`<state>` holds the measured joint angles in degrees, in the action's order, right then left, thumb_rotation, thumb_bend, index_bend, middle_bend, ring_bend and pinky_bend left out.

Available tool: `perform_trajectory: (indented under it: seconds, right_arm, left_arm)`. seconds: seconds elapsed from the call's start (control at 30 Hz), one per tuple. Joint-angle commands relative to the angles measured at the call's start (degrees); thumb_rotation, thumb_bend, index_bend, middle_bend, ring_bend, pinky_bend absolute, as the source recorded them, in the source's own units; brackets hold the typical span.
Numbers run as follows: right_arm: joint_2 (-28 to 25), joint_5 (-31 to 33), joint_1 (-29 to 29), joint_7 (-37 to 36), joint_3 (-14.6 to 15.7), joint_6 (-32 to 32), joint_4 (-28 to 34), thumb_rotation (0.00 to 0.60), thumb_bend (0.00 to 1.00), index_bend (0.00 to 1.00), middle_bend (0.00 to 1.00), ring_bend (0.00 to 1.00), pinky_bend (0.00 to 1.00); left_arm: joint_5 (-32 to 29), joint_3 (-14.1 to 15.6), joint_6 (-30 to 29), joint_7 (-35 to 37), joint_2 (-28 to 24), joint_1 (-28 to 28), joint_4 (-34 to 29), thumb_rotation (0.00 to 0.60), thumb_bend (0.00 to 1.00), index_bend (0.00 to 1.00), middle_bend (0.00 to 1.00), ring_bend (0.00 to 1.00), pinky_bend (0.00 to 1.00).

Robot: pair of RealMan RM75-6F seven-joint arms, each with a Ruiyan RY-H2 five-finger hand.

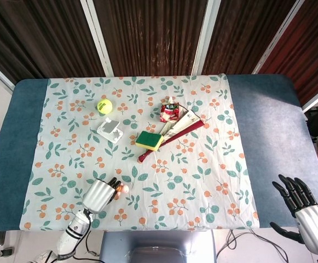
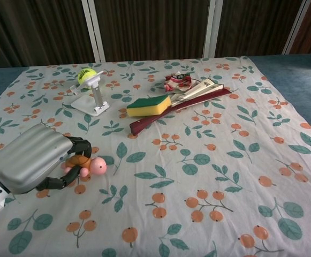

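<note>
Left hand (image 2: 29, 159), at the near left corner of the flowered cloth (image 2: 198, 139), grips a small toy turtle (image 2: 88, 165); its dark fingers (image 2: 79, 144) curl over the shell from above and the thumb closes beneath. The turtle's long axis lies roughly left to right in the chest view, the pink head pointing right, away from the palm. The shell and rear are largely hidden under the fingers; whether the toy touches the cloth cannot be told. In the head view the pink head and part of the orange shell show beside the hand (image 1: 98, 194).

Right hand (image 1: 306, 211), seen in the head view alone, lies at the near right, reaching over the blue table (image 1: 268, 126) edge, fingers spread and holding nothing; its wrist is cut off by the frame.

Farther on the cloth: a tennis ball (image 2: 86, 74) beside a white stand (image 2: 93, 99), and a yellow-green sponge (image 2: 148, 105) touching a folded fan (image 2: 184, 99). The red packet (image 2: 176, 82) behind is hard to make out.
</note>
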<state>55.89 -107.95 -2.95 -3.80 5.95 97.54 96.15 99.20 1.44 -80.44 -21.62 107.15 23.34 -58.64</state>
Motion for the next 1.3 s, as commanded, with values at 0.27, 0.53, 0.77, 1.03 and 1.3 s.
perform_trajectory:
  seconds: [0.27, 0.53, 0.77, 1.03, 1.3]
  right_arm:
    - [0.1, 0.0, 0.0, 0.2, 0.0, -0.2, 0.0, 0.600, 0.08, 0.00, 0.00, 0.00, 0.00]
    - [0.3, 0.1, 0.2, 0.9, -0.1, -0.9, 0.2, 0.600, 0.08, 0.00, 0.00, 0.00, 0.00]
    - [0.4, 0.1, 0.4, 1.4, -0.1, -1.4, 0.3, 0.600, 0.08, 0.00, 0.00, 0.00, 0.00]
    - [0.8, -0.1, 0.6, 2.4, 0.2, -2.3, 0.5, 0.600, 0.08, 0.00, 0.00, 0.00, 0.00]
    - [2.1, 0.5, 1.6, 5.9, 0.4, -6.2, 1.5, 0.600, 0.08, 0.00, 0.00, 0.00, 0.00]
  left_arm:
    - [-2.9, 0.9, 4.8, 1.1, -2.1, -0.1, -3.4, 0.600, 0.44, 0.14, 0.36, 1.00, 1.00]
    - [-3.1, 1.7, 5.1, -0.6, -5.1, -0.6, -9.2, 0.600, 0.39, 0.00, 0.10, 1.00, 1.00]
    - [-1.5, 3.0, 0.6, -5.5, -10.5, -3.2, -16.2, 0.600, 0.38, 0.00, 0.09, 0.93, 1.00]
    - [-1.7, 8.4, -10.5, -1.3, -26.2, -12.3, -32.0, 0.600, 0.37, 0.00, 0.09, 0.26, 0.56]
    - [-4.6, 11.0, -18.9, 19.4, -36.7, -19.8, -33.3, 0.600, 0.35, 0.00, 0.03, 0.00, 0.09]
